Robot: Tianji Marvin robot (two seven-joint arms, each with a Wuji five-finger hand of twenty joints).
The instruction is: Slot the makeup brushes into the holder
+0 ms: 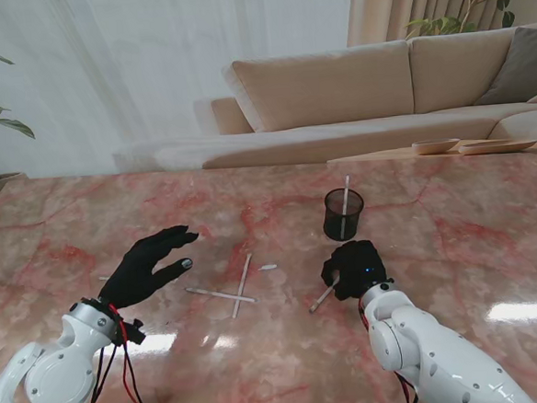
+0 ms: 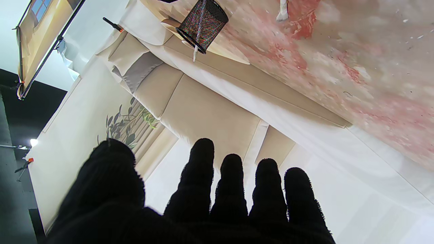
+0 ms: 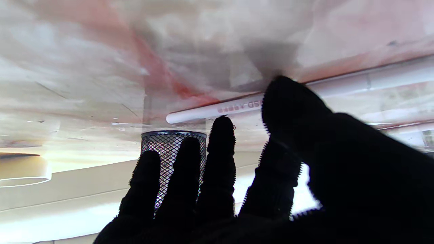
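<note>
The right hand [image 1: 354, 269] is lying palm-down on the marble table [image 1: 474, 242], its black-gloved fingers [image 3: 220, 142] pressing against a white makeup brush [image 1: 322, 297]; whether they are truly clasping it I cannot tell. The stand's view is showing only the brush end poking out nearer to me, while the right wrist view is showing its printed white handle [image 3: 210, 113] lying flat on the stone by the thumb. The black mesh holder [image 1: 344, 214] is standing upright just beyond the knuckles, one brush [image 1: 345, 196] already leaning inside. The left hand [image 1: 149, 265] is hovering released, fingers spread, holding nothing. Between the hands two more brushes [image 1: 241, 286] are lying crossed, a smaller one [image 1: 268, 267] beside them. Beyond the table a beige sofa [image 1: 335, 95] is sitting before sheer curtains [image 1: 148, 62].
</note>
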